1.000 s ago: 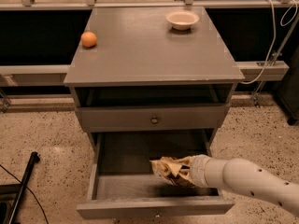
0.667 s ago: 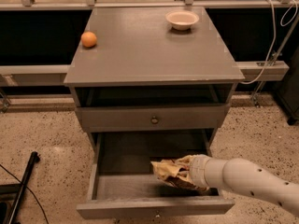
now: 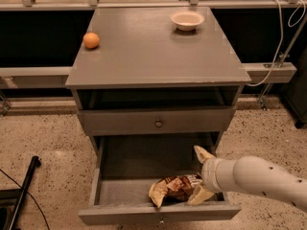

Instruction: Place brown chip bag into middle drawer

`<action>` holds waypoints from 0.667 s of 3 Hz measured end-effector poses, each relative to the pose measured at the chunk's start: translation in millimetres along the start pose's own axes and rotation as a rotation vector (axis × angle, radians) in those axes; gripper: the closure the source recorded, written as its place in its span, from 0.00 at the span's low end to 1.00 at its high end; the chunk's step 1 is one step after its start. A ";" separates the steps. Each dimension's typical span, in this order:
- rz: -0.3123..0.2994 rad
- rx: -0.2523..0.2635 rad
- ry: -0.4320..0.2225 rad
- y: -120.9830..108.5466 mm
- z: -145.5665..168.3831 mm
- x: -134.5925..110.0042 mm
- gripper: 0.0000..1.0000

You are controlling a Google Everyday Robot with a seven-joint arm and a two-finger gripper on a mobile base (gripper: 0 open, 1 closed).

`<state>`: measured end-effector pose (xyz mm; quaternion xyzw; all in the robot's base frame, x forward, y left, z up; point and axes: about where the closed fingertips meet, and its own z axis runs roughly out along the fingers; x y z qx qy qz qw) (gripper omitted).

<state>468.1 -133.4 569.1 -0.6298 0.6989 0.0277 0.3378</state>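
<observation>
The grey cabinet [image 3: 158,56] stands with its middle drawer [image 3: 139,159] pulled out. My gripper [image 3: 195,175] hangs over the drawer's right side, fingers now spread apart; a second ago they clamped the brown chip bag [image 3: 173,188], which now lies on the drawer floor near the front

High frontal view; pincer [image 3: 202,175] over drawer [image 3: 144,163]
</observation>
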 end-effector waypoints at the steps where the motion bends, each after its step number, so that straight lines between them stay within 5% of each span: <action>1: 0.086 0.045 0.082 -12.6 -41.6 -5.2 0.00; 2: 0.069 0.045 0.078 -14.3 -39.9 -8.1 0.00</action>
